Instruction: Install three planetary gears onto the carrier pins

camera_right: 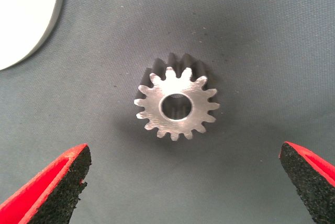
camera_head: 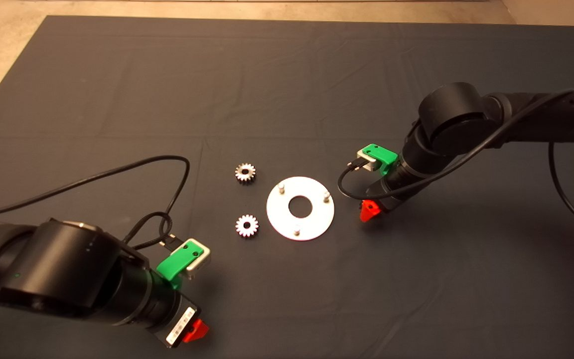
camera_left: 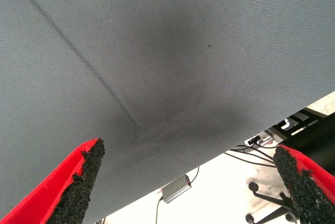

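Carrier disc (camera_head: 300,208): flat, round, white, large centre hole, lying flat on the dark mat near mid-surface. Three carrier pins stand upright around it, evenly spaced: one (camera_head: 281,188) at the far left, one (camera_head: 326,196) at the right, one (camera_head: 296,231) at the near edge; all bare. Two planetary gears lie flat left of the disc, apart from it: one (camera_head: 245,172) farther, one (camera_head: 247,226) nearer. Third gear (camera_right: 177,103), silvery, pointed teeth, centre hole, lies flat on the mat just beside the disc rim (camera_right: 29,20), not touching.

No readable text; white label on left wrist illegible.
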Controlling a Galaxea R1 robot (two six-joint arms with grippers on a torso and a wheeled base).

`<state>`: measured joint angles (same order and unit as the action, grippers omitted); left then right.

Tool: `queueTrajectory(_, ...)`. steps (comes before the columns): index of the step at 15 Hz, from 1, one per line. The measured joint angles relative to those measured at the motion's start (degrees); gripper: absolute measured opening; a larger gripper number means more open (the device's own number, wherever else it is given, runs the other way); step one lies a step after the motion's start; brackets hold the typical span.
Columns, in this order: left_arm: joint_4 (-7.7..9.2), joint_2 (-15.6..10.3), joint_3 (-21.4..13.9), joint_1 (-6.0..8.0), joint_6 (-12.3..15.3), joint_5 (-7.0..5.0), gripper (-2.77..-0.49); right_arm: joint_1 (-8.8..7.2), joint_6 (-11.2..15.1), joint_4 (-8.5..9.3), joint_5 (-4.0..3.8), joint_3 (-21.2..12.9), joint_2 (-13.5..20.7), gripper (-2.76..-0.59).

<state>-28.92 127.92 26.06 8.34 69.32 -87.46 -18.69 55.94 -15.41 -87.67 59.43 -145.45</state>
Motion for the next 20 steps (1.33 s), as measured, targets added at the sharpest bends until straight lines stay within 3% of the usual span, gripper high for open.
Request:
queueTrajectory(6,0.45,0.0,0.0,0.63,0.0,0.00,-0.93,0.20,0.0,0.00,0.00,0.0,-0.1,-0.96)
queueTrajectory(13,1.19,0.0,0.0,1.46,0.0,0.00,-0.93,2.11,0.0,0.00,0.05,0.0,-0.3,-1.12)
queueTrajectory(15,1.28,0.0,0.0,1.57,0.0,0.00,-0.93,2.76,0.0,0.00,0.02,0.0,-0.3,-1.27)
queueTrajectory(20,1.68,0.0,0.0,2.05,0.0,0.02,-0.93,2.96,0.0,-0.31,0.02,0.0,-0.6,-1.40)
